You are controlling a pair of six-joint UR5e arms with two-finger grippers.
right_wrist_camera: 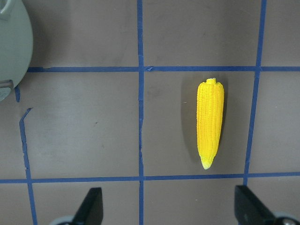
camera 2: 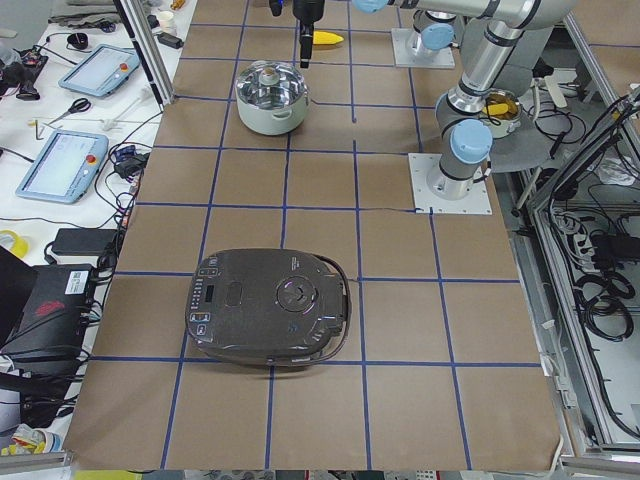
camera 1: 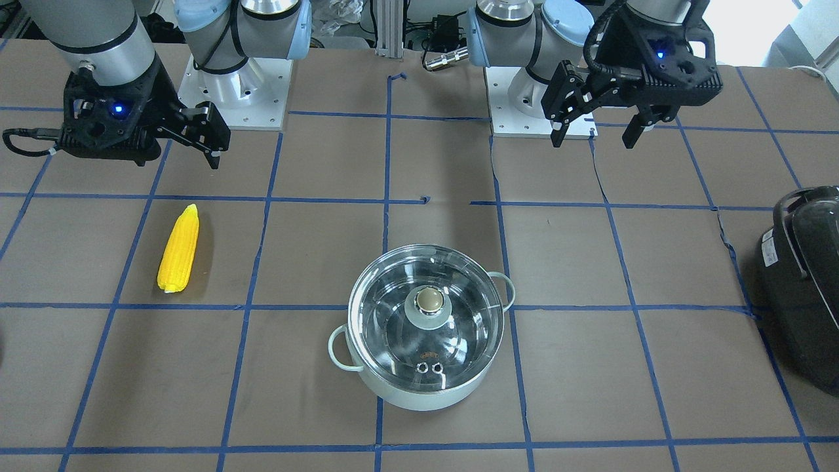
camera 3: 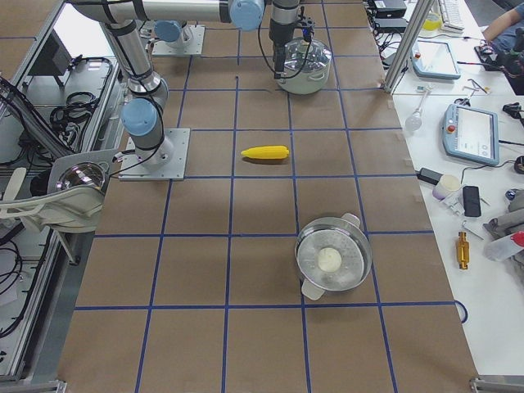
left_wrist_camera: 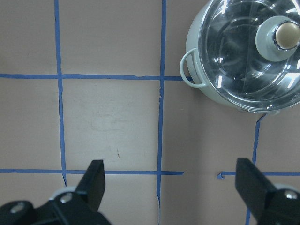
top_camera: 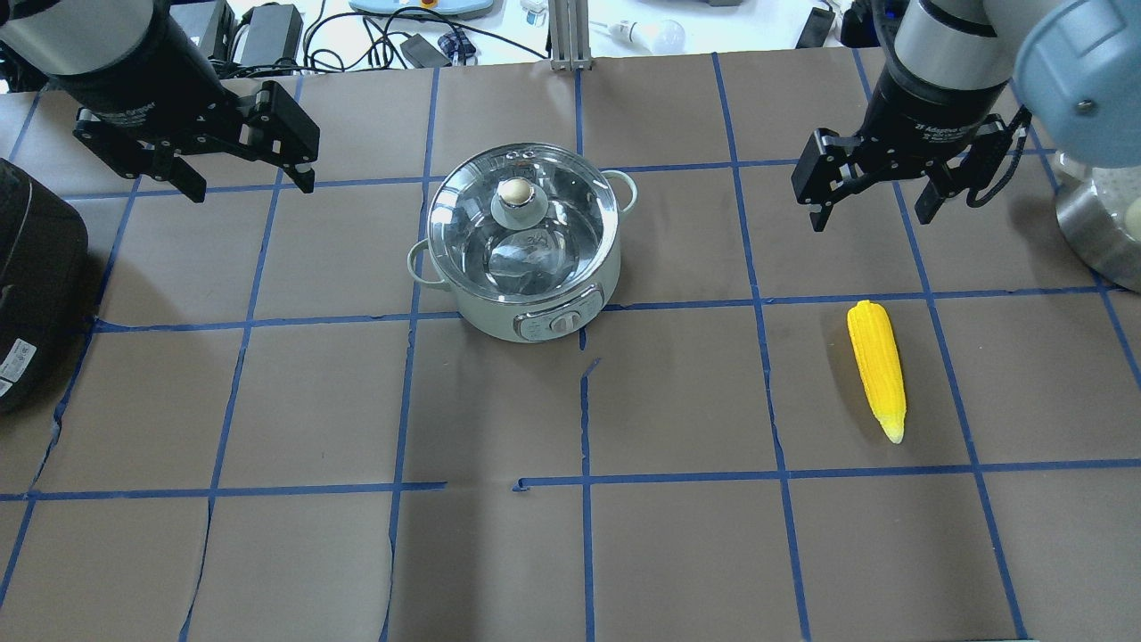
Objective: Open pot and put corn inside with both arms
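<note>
The pale mint-white pot (top_camera: 535, 308) stands mid-table with its glass lid (top_camera: 570, 209) on, topped by a beige knob (top_camera: 515, 190); it also shows in the front view (camera 1: 426, 393) and the left wrist view (left_wrist_camera: 201, 56). The yellow corn (top_camera: 876, 367) lies flat on the robot's right side, also in the front view (camera 1: 178, 249) and the right wrist view (right_wrist_camera: 210, 124). My left gripper (top_camera: 250, 183) hovers open and empty to the pot's left. My right gripper (top_camera: 872, 214) hovers open and empty just beyond the corn's blunt end.
A large black appliance (top_camera: 36, 285) sits at the table's left end. A second steel pot with a lid (camera 3: 332, 262) stands near the right end. A steel bowl (top_camera: 1101, 232) sits off the table by the right arm's base. Blue tape lines grid the brown table.
</note>
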